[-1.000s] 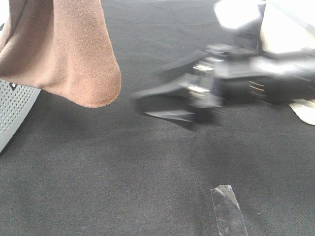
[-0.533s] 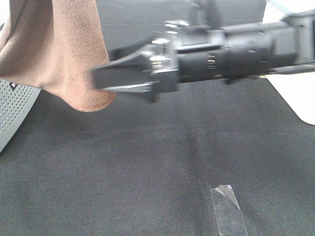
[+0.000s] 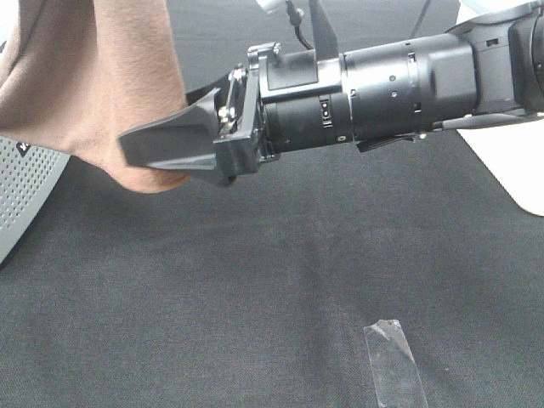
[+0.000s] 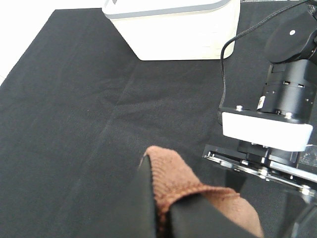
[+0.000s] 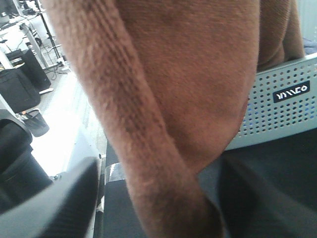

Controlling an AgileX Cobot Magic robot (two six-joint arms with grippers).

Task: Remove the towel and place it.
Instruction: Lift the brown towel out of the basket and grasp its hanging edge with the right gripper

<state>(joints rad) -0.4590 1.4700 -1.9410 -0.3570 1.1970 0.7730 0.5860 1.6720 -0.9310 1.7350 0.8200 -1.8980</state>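
Note:
The brown towel hangs from the top left, its lower end well above the black cloth. In the left wrist view my left gripper is shut on a fold of the towel; the exterior high view does not show this gripper. My right gripper reaches across from the right to the towel's lower end. In the right wrist view its jaws stand open on either side of the hanging towel, with one finger well apart from it.
A grey perforated basket sits at the left edge, behind the towel. A strip of clear tape lies on the black tablecloth. A white box stands at the cloth's far side.
My right arm has swung up and left across the table until its fingers straddle the towel's lower end. The towel and the left gripper have hardly moved.

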